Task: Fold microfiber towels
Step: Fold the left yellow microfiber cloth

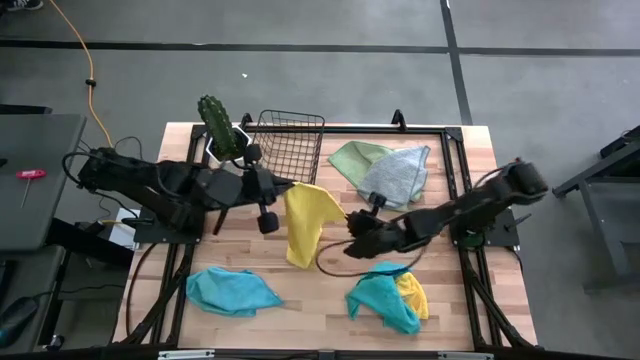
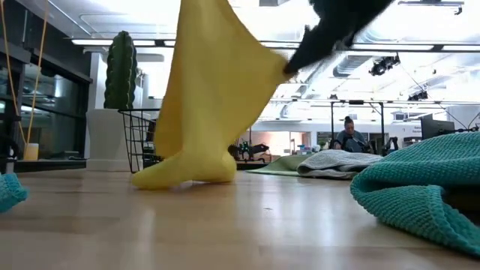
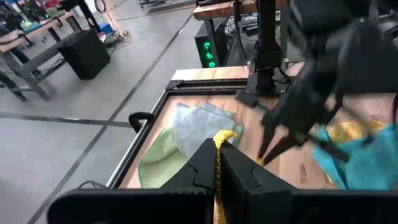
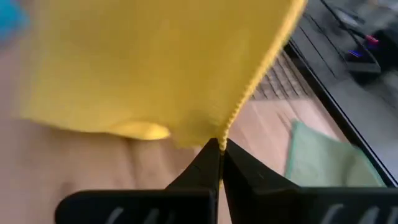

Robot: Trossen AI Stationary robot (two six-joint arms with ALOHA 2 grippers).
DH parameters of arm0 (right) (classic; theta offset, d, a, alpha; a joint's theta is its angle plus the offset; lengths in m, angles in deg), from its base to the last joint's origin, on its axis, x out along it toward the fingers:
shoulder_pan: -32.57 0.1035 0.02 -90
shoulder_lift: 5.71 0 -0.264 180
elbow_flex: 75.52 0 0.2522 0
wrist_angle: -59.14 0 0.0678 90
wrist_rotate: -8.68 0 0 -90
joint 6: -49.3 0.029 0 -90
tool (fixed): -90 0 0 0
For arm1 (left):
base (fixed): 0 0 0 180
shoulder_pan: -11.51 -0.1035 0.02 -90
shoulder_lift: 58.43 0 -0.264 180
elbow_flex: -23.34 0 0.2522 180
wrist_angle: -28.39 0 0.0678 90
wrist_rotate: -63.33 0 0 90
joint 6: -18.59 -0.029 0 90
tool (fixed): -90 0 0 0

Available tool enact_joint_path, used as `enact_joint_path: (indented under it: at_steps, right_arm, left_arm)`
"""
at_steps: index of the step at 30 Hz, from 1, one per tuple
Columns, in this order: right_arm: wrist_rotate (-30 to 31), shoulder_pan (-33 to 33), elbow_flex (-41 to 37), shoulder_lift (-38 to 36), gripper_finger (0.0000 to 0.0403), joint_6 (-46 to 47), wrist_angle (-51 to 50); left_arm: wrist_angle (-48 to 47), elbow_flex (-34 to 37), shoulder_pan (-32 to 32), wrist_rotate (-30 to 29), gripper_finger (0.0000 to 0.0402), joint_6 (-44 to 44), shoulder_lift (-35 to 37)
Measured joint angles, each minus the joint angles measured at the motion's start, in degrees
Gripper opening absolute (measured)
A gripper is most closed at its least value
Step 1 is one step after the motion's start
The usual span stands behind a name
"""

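A yellow microfiber towel [image 1: 305, 225] hangs between my two grippers at the table's middle, and both are shut on it. My left gripper [image 1: 287, 190] is at its far left corner. My right gripper [image 1: 349, 222] is at its right corner. In the low view the yellow towel [image 2: 214, 90] drapes down to the wood. A teal towel [image 1: 232, 292] lies near left. A teal towel with a yellow one [image 1: 388, 297] is heaped near right. A green towel [image 1: 355, 158] and a grey towel [image 1: 398, 175] lie far right. My left gripper pinches the yellow towel's stitched edge [image 3: 222, 138] at a corner between its two fingers, coming from the table's left and slanting slightly down. The cloth hangs below the fingers. My right gripper pinches the stitched edge [image 4: 229, 127] at the towel's right corner between its two fingers, coming from the table's right and slanting down. The towel hangs slack from this hold, and its lower end [image 2: 187, 174] rests bunched on the table.
A black wire basket [image 1: 287, 140] and a potted cactus [image 1: 222, 125] stand at the far left. Black frame rails [image 1: 455, 170] run along the table's edges. Bare wood [image 1: 320, 300] shows between the two near towel heaps.
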Motion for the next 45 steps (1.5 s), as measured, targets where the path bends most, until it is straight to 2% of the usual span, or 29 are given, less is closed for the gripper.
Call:
enact_joint_path:
  at_steps: [3,7,13,19,25,34,45]
  right_arm:
    - [-2.4,1.0,0.0,-6.1,0.0000,-3.3,-1.5]
    - [-2.3,1.8,0.0,-13.0,0.0000,-5.9,-4.1]
    - [-1.7,1.9,2.0,-19.1,0.0000,-11.1,-7.3]
    - [2.8,1.9,12.7,-18.9,0.0000,-15.1,-15.9]
    - [6.0,1.9,19.9,-18.4,0.0000,-13.4,-23.5]
    - [6.5,1.9,21.6,-18.4,0.0000,-15.8,-25.4]
    - [6.2,1.9,21.6,-18.3,0.0000,-14.7,-27.4]
  left_arm:
    - [-3.2,0.0,0.0,1.8,0.0000,0.9,1.0]
    - [-8.1,0.0,0.1,2.1,0.0000,1.8,1.4]
    - [-9.5,0.0,1.6,-1.4,0.0000,-2.7,1.7]
    - [-11.4,-3.0,3.1,-6.6,0.0000,-7.1,1.7]
    - [-17.9,-10.0,3.2,-6.7,0.0000,-5.9,1.8]
    - [-28.4,-11.1,3.2,-7.8,0.0000,-8.3,1.6]
    - [-28.6,-8.8,3.2,-16.5,0.0000,-19.4,3.6]
